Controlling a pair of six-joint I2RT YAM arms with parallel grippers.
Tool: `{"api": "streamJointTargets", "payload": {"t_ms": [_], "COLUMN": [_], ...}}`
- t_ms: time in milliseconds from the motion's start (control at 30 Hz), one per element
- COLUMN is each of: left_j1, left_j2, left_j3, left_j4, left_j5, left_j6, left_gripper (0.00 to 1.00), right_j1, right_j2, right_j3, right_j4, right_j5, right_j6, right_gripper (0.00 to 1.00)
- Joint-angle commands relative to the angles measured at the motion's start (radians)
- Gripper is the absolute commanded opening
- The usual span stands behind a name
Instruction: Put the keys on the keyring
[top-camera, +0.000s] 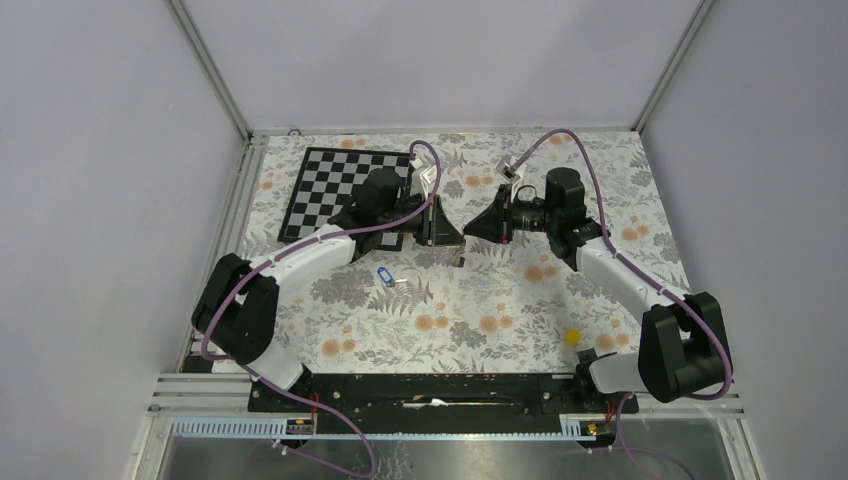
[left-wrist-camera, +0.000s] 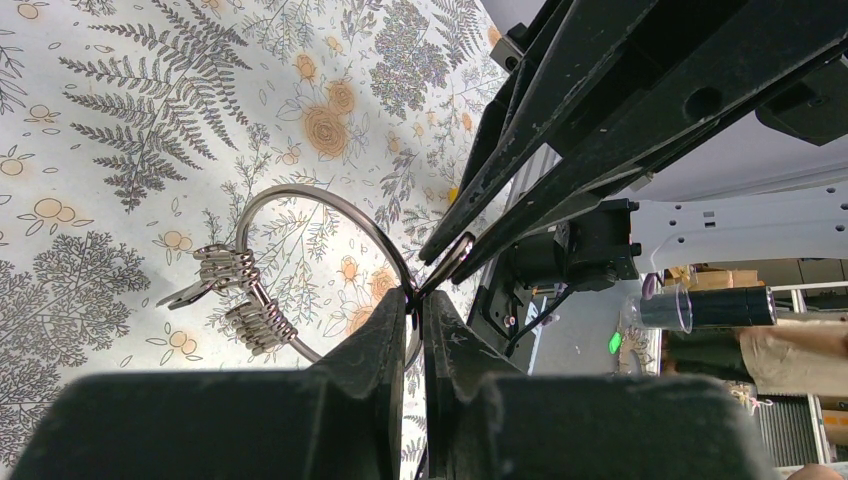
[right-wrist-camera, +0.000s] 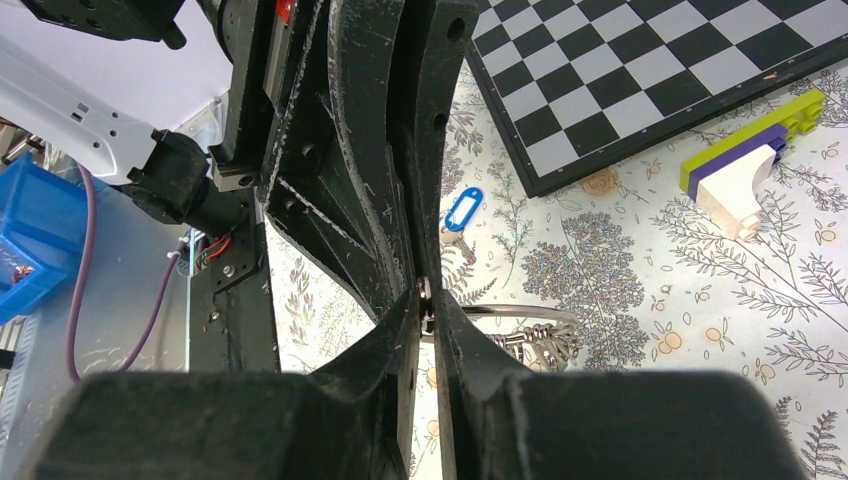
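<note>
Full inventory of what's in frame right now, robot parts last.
keyring: one, silvery wire with a fan of small metal pieces, held above the cloth between the two grippers
blue-tagged key: one, blue tag, lying on the cloth near the left arm
thin metal piece: one, silvery, at the right gripper's tips; cannot tell what it is
chessboard: one, black and white, far left of the table
brick stack: one, green, purple and white, beside the chessboard's edge
yellow block: one, yellow, near the right arm's base
floral cloth: one, grey ferns and orange flowers, covering the table
left gripper: shut on the keyring
right gripper: shut on the thin metal piece
</note>
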Motion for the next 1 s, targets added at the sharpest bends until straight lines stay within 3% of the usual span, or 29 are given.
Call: {"api": "streamJointTargets", "payload": {"t_ms": [0, 967], "left_j1": [0.004, 0.006], "left_j2": [-0.022, -0.025], "left_j3": [0.0, -0.012], "left_j4": [0.082, 0.088], "left_j5": [0.022, 0.021], "left_j6": [-0.007, -0.007], "left_gripper": [0.0, 0.0], "right_j1": [-0.005, -0.009], "right_j2": [-0.016, -0.033], "right_j3": [-0.003, 0.002], "right_j4": [0.019, 0.002], "right_j5": [-0.021, -0.027], "right_j6": [-0.021, -0.031], "right_gripper": [0.17, 0.18]}}
